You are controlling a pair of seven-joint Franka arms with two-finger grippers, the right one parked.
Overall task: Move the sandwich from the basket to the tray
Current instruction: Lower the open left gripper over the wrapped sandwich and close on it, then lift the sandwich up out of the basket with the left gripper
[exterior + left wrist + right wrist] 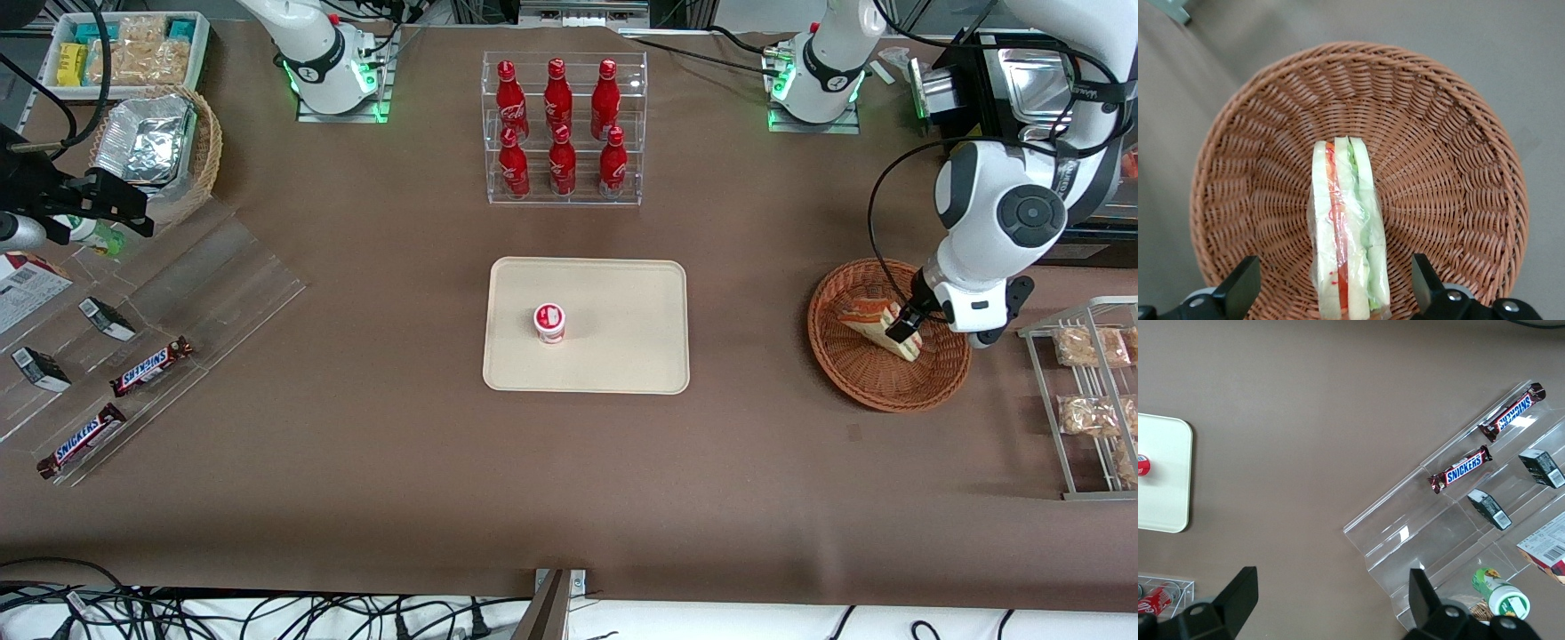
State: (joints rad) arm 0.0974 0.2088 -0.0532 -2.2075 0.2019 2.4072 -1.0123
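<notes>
The sandwich (867, 318) (1346, 233), a wrapped white-bread wedge with red and green filling, stands on edge in the round reddish-brown wicker basket (845, 373) (1451, 153) toward the working arm's end of the table. My left gripper (902, 331) (1335, 293) is still above the basket and stands open, its dark fingers higher than the sandwich. The cream-beige tray (613, 356) lies at the table's middle, apart from the basket.
A small red-and-white cup (549, 323) stands on the tray. A clear rack of red bottles (562, 129) stands farther from the front camera than the tray. A wire rack with snack packets (1089, 391) is beside the basket. Candy bars (151, 366) lie toward the parked arm's end.
</notes>
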